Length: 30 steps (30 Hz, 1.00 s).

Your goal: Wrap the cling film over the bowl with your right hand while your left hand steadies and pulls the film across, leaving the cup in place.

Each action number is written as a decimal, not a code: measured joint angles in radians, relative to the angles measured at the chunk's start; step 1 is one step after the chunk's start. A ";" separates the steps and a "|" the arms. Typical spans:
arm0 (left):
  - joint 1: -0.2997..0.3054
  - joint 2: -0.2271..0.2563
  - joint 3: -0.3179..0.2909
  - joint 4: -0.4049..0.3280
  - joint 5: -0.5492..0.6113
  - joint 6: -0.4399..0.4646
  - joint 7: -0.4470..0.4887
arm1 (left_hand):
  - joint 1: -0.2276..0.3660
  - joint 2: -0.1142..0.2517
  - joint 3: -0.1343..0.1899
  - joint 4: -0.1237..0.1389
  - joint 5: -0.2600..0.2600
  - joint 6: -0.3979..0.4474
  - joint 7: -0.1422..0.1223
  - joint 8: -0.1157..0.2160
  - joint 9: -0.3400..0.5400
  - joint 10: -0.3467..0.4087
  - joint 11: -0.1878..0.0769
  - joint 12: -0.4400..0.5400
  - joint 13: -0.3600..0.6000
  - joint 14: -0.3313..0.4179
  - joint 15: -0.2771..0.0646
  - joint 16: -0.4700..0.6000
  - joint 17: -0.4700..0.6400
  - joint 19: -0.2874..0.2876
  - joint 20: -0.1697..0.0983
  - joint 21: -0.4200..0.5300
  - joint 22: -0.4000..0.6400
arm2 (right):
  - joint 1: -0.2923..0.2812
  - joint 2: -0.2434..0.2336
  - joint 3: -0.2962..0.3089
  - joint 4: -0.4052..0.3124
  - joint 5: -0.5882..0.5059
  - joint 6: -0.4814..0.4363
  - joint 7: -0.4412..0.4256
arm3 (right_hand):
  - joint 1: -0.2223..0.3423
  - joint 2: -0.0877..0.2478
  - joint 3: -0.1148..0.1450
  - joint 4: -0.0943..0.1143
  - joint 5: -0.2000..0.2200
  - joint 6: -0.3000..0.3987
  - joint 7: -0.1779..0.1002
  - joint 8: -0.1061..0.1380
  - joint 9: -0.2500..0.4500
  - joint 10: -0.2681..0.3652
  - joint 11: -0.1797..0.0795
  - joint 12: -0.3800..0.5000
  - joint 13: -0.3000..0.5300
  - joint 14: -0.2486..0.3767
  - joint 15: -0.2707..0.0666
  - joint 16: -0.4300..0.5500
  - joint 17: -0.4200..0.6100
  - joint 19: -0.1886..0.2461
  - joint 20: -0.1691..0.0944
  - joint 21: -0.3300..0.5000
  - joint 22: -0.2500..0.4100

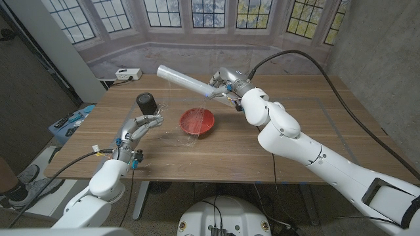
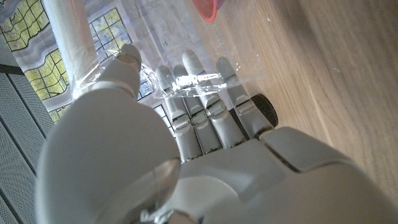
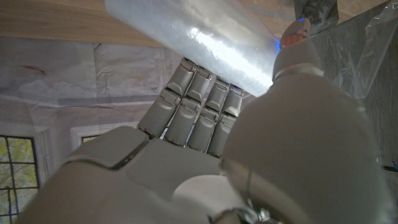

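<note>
Starting at the left side of the wooden table (image 1: 275,147): the left hand (image 1: 139,127) sits low by the table's left part, fingers (image 2: 198,93) reaching toward the middle, and the wrist camera shows a crinkled edge of cling film (image 2: 186,84) lying across those fingers with the thumb up against it — so it's pinching the film's free end, the other fingers side by side. Just behind that hand stands the dark cup (image 1: 147,103), upright, close to the fingers but I can't tell if they touch.

Next over, roughly mid-table, is the red bowl (image 1: 197,121), sitting on the wood. A clear sheet of cling film (image 1: 172,115) hangs down from the roll toward the left hand, passing the bowl's left side — hard to see if it actually covers any of the rim.

Above and behind the bowl, the cling film roll (image 1: 184,80) is up in the air, tilted, its far end pointing back-left. The right hand (image 1: 226,85) has its fingers (image 3: 199,102) wrapped around the roll's right end, thumb on the other side.

Off the table's left edge there's a blue item (image 1: 71,124) with small stuff on it.
</note>
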 measured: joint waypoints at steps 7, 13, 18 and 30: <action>0.009 -0.002 -0.002 -0.011 -0.005 0.012 0.002 | 0.000 0.000 -0.004 -0.004 0.005 0.000 0.000 0.000 0.000 0.002 -0.002 0.000 0.005 0.000 0.000 -0.004 0.000 0.000 0.000 0.007 -0.002 | 0.017 -0.005 -0.014 0.012 0.046 -0.007 0.002 | 0.000 0.000 0.000 0.000 0.000 0.000 0.000 0.000 0.000 0.000 0.000 -0.001 0.000 0.000 0.000 0.000 0.000 0.000 0.000 0.006 0.000; 0.015 -0.002 -0.003 -0.017 -0.014 0.022 0.002 | 0.000 0.000 -0.008 0.000 0.005 0.002 -0.009 0.000 0.000 -0.002 -0.005 0.000 0.009 0.000 0.000 -0.005 0.000 -0.004 0.004 0.008 -0.002 | 0.032 -0.010 -0.025 0.020 0.081 -0.016 0.003 | -0.001 0.001 0.000 0.000 0.000 0.000 0.000 -0.003 0.000 0.000 0.000 -0.001 0.000 0.000 0.000 0.000 0.000 0.000 0.000 0.006 0.000; 0.018 -0.001 -0.003 -0.022 -0.025 0.034 -0.001 | 0.000 0.000 -0.008 0.000 0.005 0.002 -0.009 0.000 0.005 -0.002 -0.005 0.000 0.014 0.000 0.000 -0.007 0.000 -0.011 0.000 0.015 -0.002 | 0.040 -0.015 -0.035 0.022 0.115 -0.028 0.002 | -0.001 0.001 0.000 0.000 0.000 0.000 0.000 -0.003 0.000 0.000 0.000 -0.001 0.000 0.000 0.000 -0.001 0.000 0.000 0.000 0.006 0.000; 0.022 0.007 0.000 -0.030 -0.059 0.053 -0.020 | -0.005 0.005 -0.011 0.003 0.009 -0.014 -0.025 -0.005 0.005 -0.008 -0.011 0.000 0.023 0.000 0.000 -0.019 -0.004 -0.014 0.004 0.023 -0.007 | 0.059 -0.018 -0.058 0.036 0.181 -0.064 -0.024 | -0.002 0.002 -0.005 0.003 0.000 0.000 0.000 0.001 0.000 0.003 0.003 -0.001 0.000 0.005 -0.005 -0.001 0.003 0.005 -0.005 0.006 0.000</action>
